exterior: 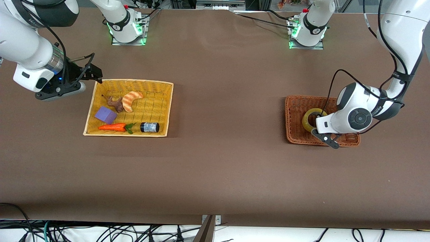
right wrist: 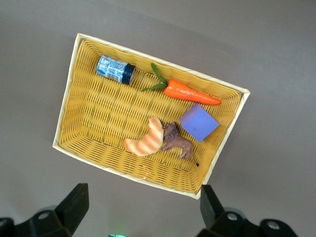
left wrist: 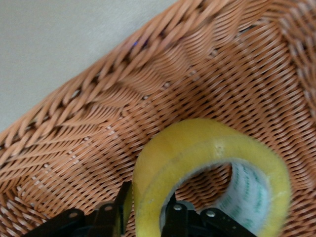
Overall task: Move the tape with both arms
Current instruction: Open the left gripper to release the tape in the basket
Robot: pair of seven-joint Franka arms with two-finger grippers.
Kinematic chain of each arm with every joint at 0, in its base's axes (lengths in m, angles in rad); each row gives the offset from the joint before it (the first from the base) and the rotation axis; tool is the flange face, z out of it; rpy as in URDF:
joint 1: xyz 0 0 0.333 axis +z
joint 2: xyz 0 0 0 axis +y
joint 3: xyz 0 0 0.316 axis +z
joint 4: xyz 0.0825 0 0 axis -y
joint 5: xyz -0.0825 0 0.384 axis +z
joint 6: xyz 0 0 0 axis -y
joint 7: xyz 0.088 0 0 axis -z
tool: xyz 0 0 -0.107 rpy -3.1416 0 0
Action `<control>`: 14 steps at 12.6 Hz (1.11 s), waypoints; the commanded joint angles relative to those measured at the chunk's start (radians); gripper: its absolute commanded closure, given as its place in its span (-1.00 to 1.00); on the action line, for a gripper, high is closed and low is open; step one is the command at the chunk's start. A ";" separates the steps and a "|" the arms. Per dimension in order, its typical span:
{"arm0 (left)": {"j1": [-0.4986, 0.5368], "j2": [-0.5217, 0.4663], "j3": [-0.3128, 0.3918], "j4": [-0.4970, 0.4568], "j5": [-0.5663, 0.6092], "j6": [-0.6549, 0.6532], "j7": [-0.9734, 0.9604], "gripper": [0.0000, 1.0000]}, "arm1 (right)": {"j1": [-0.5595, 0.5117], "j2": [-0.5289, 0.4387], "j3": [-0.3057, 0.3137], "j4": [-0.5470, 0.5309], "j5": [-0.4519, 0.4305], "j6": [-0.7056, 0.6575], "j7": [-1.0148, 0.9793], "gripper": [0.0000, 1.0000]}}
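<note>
Left gripper is pinching the wall of the tape in the brown basket. The roll looks light, stiff and slick, so gripping through its core suits it. Right gripper is waiting, fingers spread wide, above the yellow basket.

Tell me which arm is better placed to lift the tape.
Left. Its tool straddles the tape wall inside the brown basket; the right tool waits open over the yellow basket.

The translucent yellowish tape is lying flat in the brown wicker basket toward the left arm's end of the tabletop, its pale printed core showing.
</note>
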 commanded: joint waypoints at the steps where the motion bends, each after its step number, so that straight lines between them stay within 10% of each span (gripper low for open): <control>1: 0.003 -0.085 -0.058 0.030 0.017 -0.078 0.012 -1.00 | -0.003 -0.017 0.000 -0.011 -0.001 -0.010 -0.024 -1.00; 5: 0.006 -0.169 -0.195 0.205 -0.008 -0.286 -0.015 -1.00 | -0.003 -0.018 0.000 -0.008 -0.003 -0.010 -0.088 -1.00; 10: 0.018 -0.192 -0.182 0.535 -0.251 -0.506 -0.020 -1.00 | -0.003 -0.018 0.000 -0.003 -0.001 -0.001 -0.081 -1.00; 14: -0.280 -0.388 0.235 0.492 -0.408 -0.500 -0.222 -1.00 | -0.003 -0.021 -0.008 0.001 -0.001 -0.008 -0.079 -1.00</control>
